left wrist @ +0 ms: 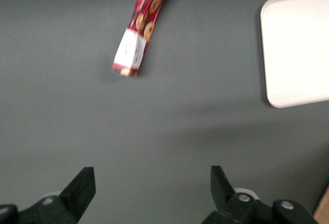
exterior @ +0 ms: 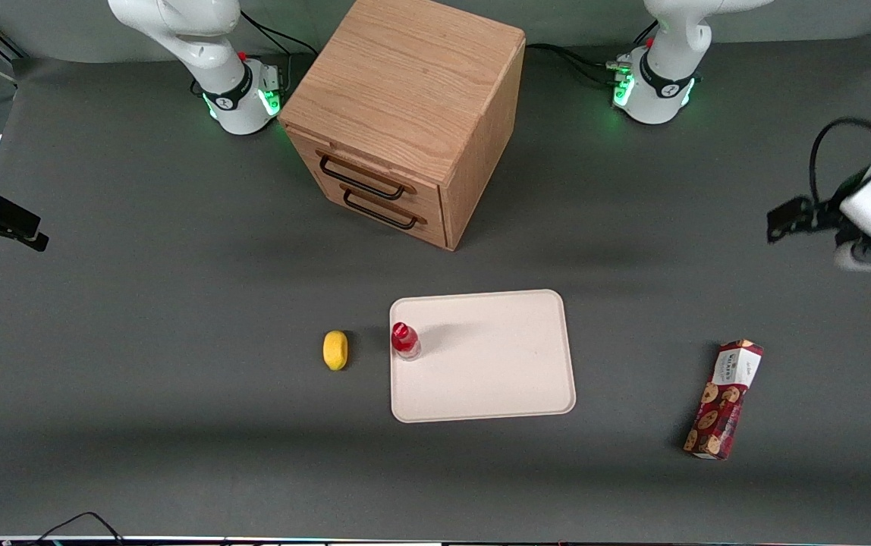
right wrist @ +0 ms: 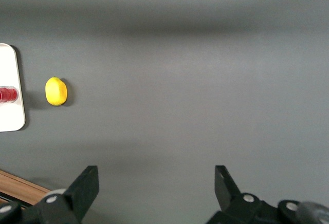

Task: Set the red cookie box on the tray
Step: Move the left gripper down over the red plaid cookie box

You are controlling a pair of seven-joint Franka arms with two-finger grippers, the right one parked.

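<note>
One approach is pending: the gripper (left wrist: pixel 149 183), jaws spread wide and empty, is hanging high above the table's working-arm end. It should be descending over the red cookie box (exterior: pixel 723 400), straddling the narrow width at mid-length. That box is lying flat near the table's camera-side edge, well apart from the jaws and from the tray (exterior: pixel 511 379).

Red cookie box (left wrist: pixel 141 28) cut off at one end by the wrist picture's edge, print on its white label too blurred to read. Tray (left wrist: pixel 297 47) likewise cropped (only two rounded corners showing). Gripper (left wrist: pixel 152 189), above bare desk (left wrist: pixel 169 121), seen as two spread fingertips only, its body mostly out of frame.
</note>
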